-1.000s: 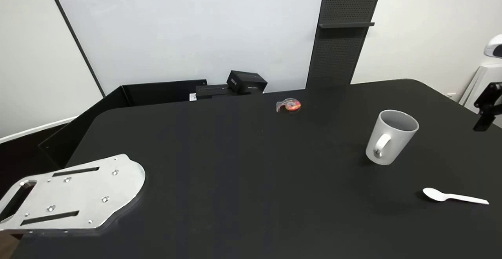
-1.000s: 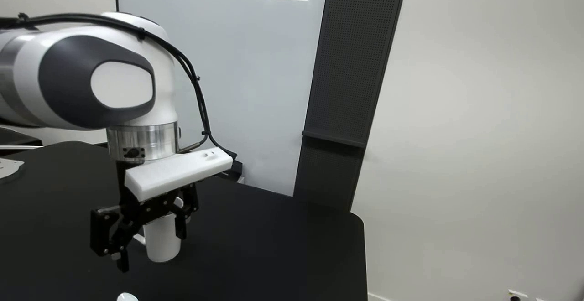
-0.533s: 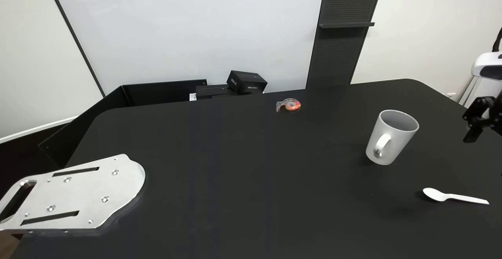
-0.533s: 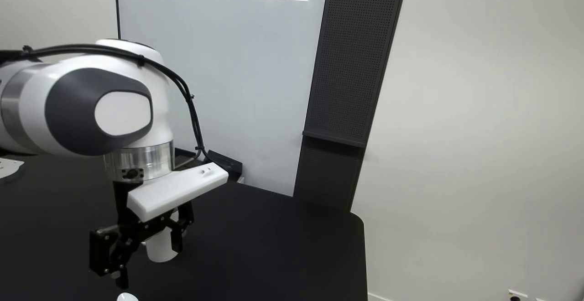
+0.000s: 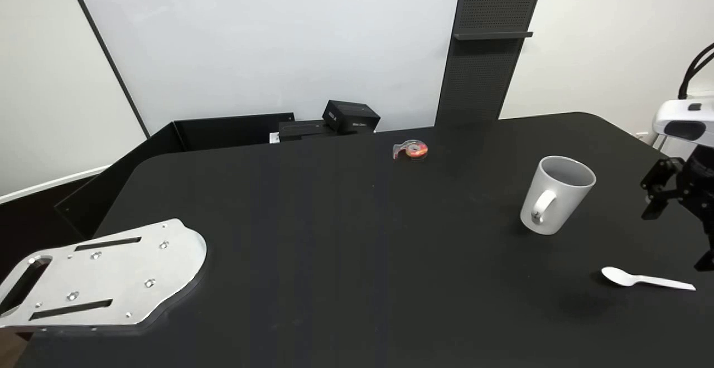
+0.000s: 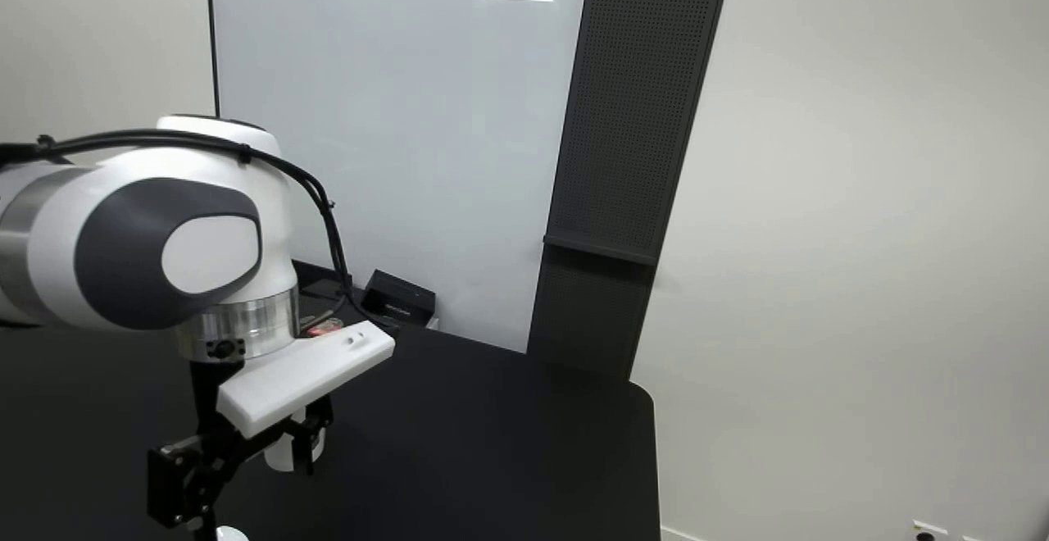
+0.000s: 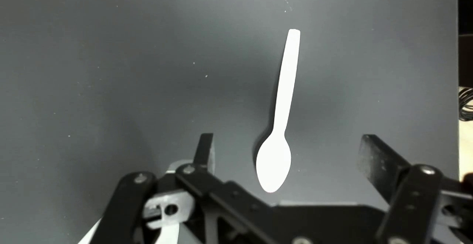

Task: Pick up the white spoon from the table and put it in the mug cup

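The white spoon [image 5: 620,277] lies flat on the black table [image 5: 334,256], in front of the mug cup [image 5: 559,199], which stands upright with its handle toward the camera. In an exterior view the mug [image 6: 280,454] is partly hidden behind the gripper, and only the spoon's bowl [image 6: 232,534] shows at the bottom edge. My gripper [image 7: 288,136] is open and empty above the spoon. In the wrist view the spoon's bowl [image 7: 274,162] lies between the spread fingers, nearer the left one, with the handle pointing up the picture.
A white metal plate with holes [image 5: 111,279] lies at the table's left side. A clear tape dispenser with a red-orange roll [image 5: 414,149] sits near the back edge. Black boxes [image 5: 351,117] stand behind it. The table's edge [image 7: 457,125] shows at the right in the wrist view.
The arm and open gripper have come down toward the table and the spoon, entering further from the right in an exterior view. The spoon and mug have not moved.
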Robot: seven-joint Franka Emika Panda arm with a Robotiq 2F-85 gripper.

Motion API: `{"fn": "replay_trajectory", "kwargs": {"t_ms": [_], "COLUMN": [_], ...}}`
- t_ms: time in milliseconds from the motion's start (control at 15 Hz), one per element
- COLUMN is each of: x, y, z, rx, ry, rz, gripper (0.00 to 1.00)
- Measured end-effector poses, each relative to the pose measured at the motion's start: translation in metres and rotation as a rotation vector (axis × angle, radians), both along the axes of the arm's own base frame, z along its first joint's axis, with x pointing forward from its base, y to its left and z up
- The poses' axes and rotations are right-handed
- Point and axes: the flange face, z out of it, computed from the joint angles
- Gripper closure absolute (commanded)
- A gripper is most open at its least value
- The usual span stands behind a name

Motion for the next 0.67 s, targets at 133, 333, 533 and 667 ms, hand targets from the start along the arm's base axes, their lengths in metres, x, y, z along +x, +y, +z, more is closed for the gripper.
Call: {"fn": "replay_trajectory", "kwargs": {"t_ms": [133, 333, 533, 667], "x": [-0.003, -0.009, -0.016, -0.022], "y": [0.005, 0.012, 0.009, 0.003], "z": [-0.005, -0.014, -0.023, -0.03], "rx": [0.015, 0.042, 0.053, 0.055], "ry": [-0.001, 0.009, 0.019, 0.032], "rz": [-0.011, -0.022, -0.024, -0.03], "gripper": [0.0, 0.0, 0.0, 0.0]}}
